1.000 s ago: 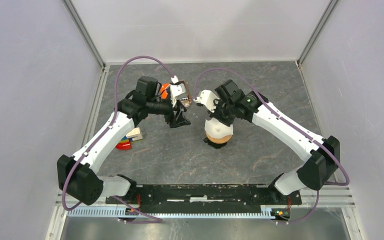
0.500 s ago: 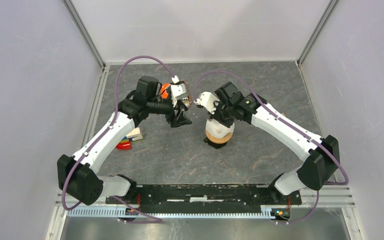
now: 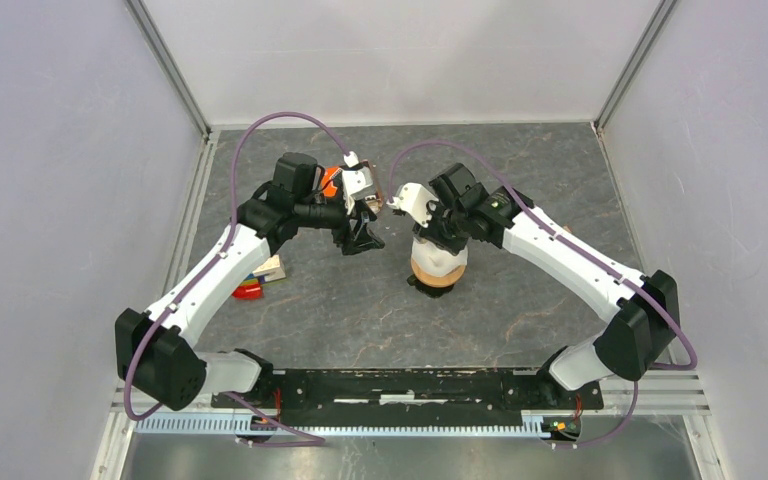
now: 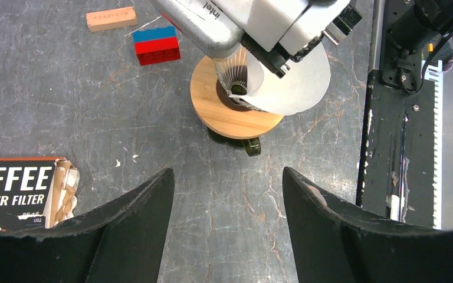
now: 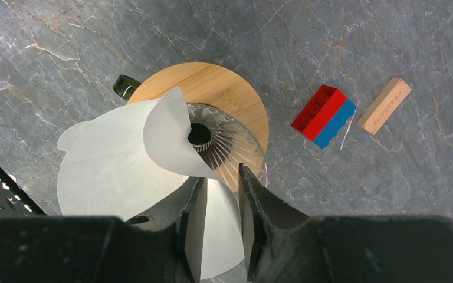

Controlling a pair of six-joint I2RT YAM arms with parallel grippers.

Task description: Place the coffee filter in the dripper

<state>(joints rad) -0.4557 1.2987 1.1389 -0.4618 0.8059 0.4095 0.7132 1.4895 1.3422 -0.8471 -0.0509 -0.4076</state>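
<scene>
While the right gripper (image 5: 221, 180) is opening around the coffee filter's edge directly above the dripper (image 5: 224, 88), the white fan is hanging half-open. One curled lip is dipping into the ribbed funnel and the wide part is spilling off toward the arms' bases. The left gripper (image 4: 227, 174) is hovering nearby, jaws apart and empty.

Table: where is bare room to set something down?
Free: the wide patch of table between the blocks, the dripper and the black rail; the far right corner. Crowded: the centre, where the left gripper, right gripper, coffee filter and packet cluster by the dripper.
</scene>
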